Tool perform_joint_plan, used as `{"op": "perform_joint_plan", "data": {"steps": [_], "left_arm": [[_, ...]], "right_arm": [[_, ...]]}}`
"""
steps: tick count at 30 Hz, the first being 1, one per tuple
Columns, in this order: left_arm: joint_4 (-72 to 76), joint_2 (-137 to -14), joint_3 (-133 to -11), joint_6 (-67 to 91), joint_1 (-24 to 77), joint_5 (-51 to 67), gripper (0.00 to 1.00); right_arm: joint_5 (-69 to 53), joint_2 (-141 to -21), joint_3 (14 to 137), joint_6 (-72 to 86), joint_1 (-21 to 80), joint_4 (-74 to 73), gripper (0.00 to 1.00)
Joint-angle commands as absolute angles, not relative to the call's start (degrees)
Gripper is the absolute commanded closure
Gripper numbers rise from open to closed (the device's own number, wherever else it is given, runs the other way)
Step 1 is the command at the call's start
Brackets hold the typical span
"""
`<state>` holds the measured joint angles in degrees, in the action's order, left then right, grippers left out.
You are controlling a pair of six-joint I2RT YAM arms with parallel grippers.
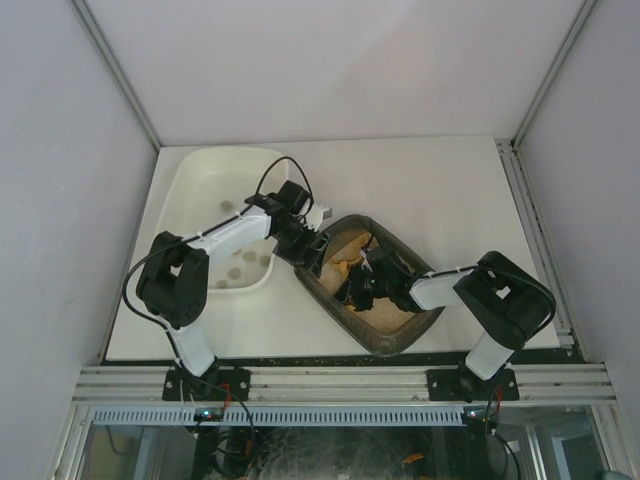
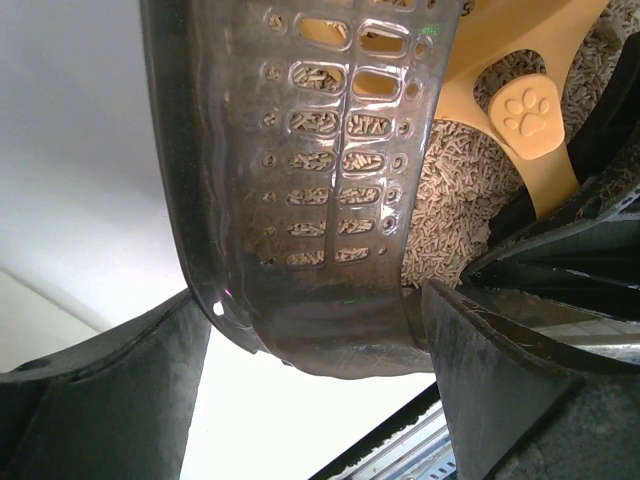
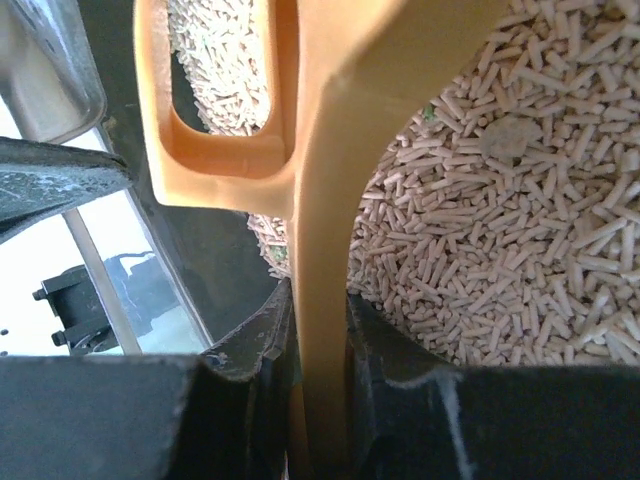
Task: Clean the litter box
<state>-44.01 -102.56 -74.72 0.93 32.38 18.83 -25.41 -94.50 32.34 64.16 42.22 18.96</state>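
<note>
The dark brown litter box lies at an angle on the white table, filled with beige pellet litter. My left gripper straddles its far-left corner. In the left wrist view the slotted wall sits between both fingers, one outside and one inside, touching it. My right gripper is inside the box, shut on the flat handle of a yellow scoop. The scoop's paw-print end shows over the litter. A greyish lump lies among the pellets.
A larger white tub stands left of the litter box with several grey lumps in it. An aluminium rail runs along the near table edge. Pale walls close in the left, right and back.
</note>
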Motion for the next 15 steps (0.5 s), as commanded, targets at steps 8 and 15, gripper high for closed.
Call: {"op": "perform_joint_plan", "data": {"steps": [8, 15], "left_arm": [[-43.1, -100.1, -74.1, 0.3, 34.3, 26.8, 0.14], [-43.0, -100.0, -74.2, 0.2, 34.3, 26.5, 0.14]], "right_arm": [[-30.3, -91.6, 32.0, 62.3, 44.4, 23.7, 1.00], [-28.9, -81.9, 31.1, 59.1, 44.4, 9.6, 1.00]]}}
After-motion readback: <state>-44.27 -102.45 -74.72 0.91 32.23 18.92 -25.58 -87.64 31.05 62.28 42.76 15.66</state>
